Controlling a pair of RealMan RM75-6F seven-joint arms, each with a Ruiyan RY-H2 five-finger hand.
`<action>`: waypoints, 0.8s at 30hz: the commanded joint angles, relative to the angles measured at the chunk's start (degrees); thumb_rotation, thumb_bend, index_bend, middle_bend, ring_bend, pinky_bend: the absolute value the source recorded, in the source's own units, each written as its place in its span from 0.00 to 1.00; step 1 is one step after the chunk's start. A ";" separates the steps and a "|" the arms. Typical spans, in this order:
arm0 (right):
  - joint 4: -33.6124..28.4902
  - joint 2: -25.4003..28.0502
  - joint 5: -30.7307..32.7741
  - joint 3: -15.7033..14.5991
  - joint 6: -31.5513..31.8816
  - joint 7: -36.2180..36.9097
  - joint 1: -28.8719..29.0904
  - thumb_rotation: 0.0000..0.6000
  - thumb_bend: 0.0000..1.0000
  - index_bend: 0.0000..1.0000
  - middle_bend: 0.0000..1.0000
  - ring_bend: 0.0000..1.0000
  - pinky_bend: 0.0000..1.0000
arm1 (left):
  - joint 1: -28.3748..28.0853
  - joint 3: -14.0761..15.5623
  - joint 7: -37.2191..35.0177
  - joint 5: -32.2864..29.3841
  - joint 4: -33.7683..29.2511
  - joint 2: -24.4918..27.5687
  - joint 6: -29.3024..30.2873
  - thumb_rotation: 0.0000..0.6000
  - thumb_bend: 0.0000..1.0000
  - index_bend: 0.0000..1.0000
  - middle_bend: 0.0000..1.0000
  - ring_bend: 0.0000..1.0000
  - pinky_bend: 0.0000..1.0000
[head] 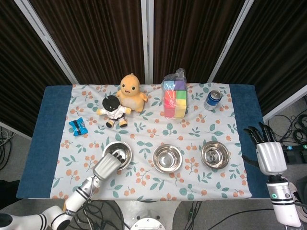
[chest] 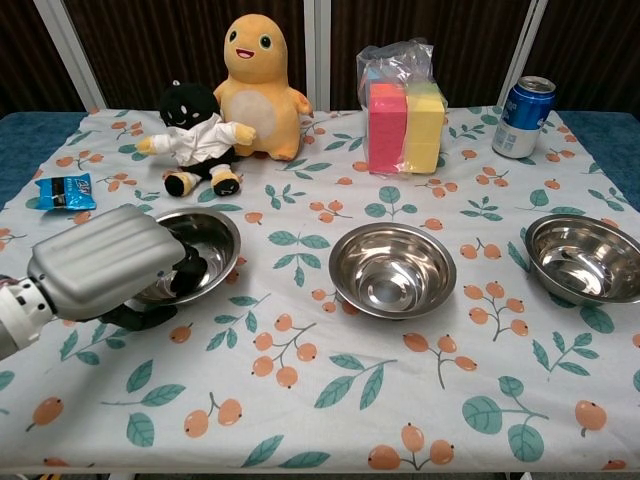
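Over the near rim of the left steel bowl, my left hand gripped it, fingers curled inside and thumb under the edge, left of the middle bowl. The bowl sat tipped on the flowered worktop, just in front of the black plush doll. My right hand hung off the worktop's edge beyond the right bowl, fingers apart, holding nothing.

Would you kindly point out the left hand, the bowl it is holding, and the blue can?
left hand [chest: 105, 260], chest view, grey back of the hand.
left bowl [chest: 215, 232], chest view, inner far wall.
blue can [chest: 524, 118], chest view, side of the body.
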 commanded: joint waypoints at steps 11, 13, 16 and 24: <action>0.54 0.05 0.25 0.24 0.34 0.88 -0.09 1.00 0.02 0.20 0.19 0.04 0.11 | -1.41 -0.37 1.25 0.26 -2.07 0.59 0.08 1.00 0.38 0.67 0.66 0.57 0.68; 0.40 0.18 -0.16 0.58 1.18 1.48 -0.15 1.00 0.01 0.20 0.19 0.04 0.11 | -2.47 -1.17 1.61 0.72 -2.67 0.77 0.00 1.00 0.38 0.67 0.66 0.58 0.69; 0.11 0.45 -0.67 1.25 2.55 2.80 -0.23 1.00 0.02 0.20 0.20 0.04 0.11 | -4.48 -2.81 2.46 1.10 -4.03 0.79 -0.71 1.00 0.38 0.68 0.66 0.58 0.69; -1.15 1.59 -1.03 2.70 5.54 5.32 -0.87 1.00 0.02 0.20 0.21 0.04 0.11 | -9.49 -6.12 5.18 1.42 -7.97 -2.73 -3.23 1.00 0.38 0.68 0.67 0.58 0.69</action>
